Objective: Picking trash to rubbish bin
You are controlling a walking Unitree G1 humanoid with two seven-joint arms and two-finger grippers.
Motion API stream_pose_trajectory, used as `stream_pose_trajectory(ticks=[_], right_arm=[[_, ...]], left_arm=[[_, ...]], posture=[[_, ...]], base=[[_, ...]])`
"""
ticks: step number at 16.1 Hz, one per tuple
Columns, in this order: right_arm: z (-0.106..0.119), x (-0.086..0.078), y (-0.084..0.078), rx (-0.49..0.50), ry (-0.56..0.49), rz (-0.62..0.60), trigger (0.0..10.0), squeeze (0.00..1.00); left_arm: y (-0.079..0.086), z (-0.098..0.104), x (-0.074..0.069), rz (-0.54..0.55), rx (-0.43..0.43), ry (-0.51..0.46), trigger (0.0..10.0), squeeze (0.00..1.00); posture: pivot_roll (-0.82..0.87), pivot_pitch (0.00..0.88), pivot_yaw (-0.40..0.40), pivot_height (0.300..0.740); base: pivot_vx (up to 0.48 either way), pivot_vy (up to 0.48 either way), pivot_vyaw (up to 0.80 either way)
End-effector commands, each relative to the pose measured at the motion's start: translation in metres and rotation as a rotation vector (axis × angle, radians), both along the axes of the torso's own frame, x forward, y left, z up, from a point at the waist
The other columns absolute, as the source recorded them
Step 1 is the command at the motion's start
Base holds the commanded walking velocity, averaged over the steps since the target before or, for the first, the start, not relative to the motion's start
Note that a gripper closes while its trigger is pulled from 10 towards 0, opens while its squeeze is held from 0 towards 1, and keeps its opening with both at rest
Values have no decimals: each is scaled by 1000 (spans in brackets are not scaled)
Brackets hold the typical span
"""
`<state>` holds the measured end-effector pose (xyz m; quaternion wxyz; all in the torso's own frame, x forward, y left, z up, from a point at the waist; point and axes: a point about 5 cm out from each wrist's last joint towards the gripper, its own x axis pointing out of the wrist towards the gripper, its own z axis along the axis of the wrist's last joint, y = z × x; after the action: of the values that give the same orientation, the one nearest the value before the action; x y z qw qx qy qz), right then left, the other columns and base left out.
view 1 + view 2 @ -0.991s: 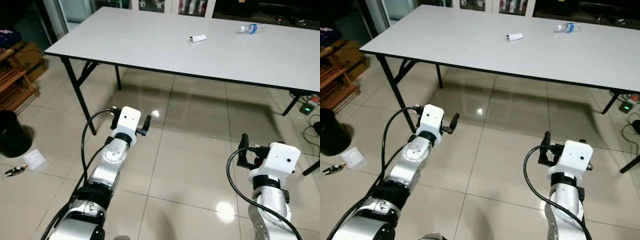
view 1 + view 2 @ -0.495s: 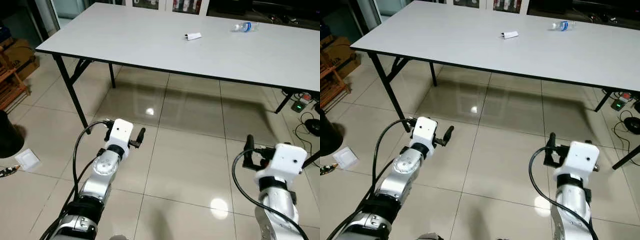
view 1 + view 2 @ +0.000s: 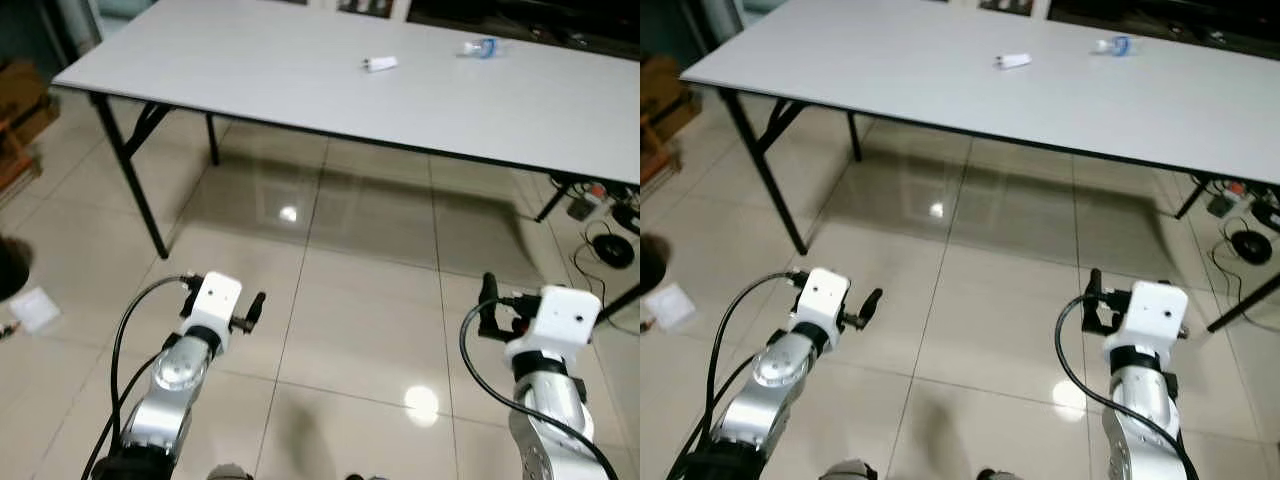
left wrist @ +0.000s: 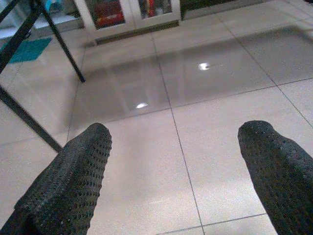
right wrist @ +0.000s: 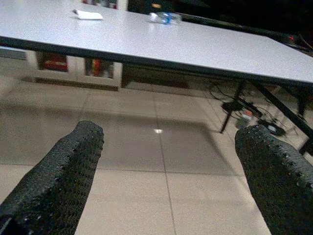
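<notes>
The left gripper (image 4: pixel 176 171) hangs with its two black fingers spread wide and empty above the glossy tiled floor (image 3: pixel 360 300), while the right gripper (image 5: pixel 168 176), likewise spread and holding nothing, is raised at the robot's right side, facing the long white table (image 3: pixel 250 60). Both arms are held low in front of the robot, well short of the table's near edge. On the tabletop, toward its far side, lie a small white piece of trash (image 3: pixel 380 64) and, to its right, a clear plastic bottle (image 3: pixel 478 47) on its side, the two apart from each other. At the far left, a white scrap of paper (image 3: pixel 33 308) rests on the tiles beside a dark round object (image 3: pixel 10 268) cut off by the frame's edge. Cables and a power strip (image 3: pixel 585 205) sit on the floor under the table's right end.
</notes>
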<state>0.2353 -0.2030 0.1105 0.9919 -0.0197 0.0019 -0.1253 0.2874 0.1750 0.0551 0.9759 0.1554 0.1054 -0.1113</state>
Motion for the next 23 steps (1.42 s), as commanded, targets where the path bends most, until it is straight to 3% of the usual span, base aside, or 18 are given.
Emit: stream_pose_trajectory(ticks=[1, 4, 8, 15, 18, 23], right_arm=[[1, 3, 0, -1, 6, 11, 10000, 0], [2, 4, 1, 3, -1, 9, 10000, 0], [-3, 2, 3, 25, 1, -10, 10000, 0], [-10, 1, 10, 37, 28, 11, 10000, 0], [-10, 6, 16, 33, 31, 53, 10000, 0], [-16, 14, 30, 62, 50, 108, 10000, 0]], left_arm=[[-9, 11, 4, -21, -1, -55, 10000, 0], [-15, 24, 14, 15, -42, -88, 10000, 0], [-19, 43, 27, -2, -23, -151, 10000, 0], [-15, 47, 34, 30, -37, -132, 10000, 0], [-14, 54, 31, 32, -44, -144, 10000, 0], [10, 53, 10, 119, -3, -111, 10000, 0]], posture=[[245, 123, -110, 740], [245, 119, -100, 740], [241, 105, -69, 740], [265, 137, -80, 740], [293, 163, -88, 740], [372, 216, -100, 740]], base=[[0, 0, 0], [0, 0, 0], [0, 0, 0], [0, 0, 0], [0, 0, 0], [0, 0, 0]])
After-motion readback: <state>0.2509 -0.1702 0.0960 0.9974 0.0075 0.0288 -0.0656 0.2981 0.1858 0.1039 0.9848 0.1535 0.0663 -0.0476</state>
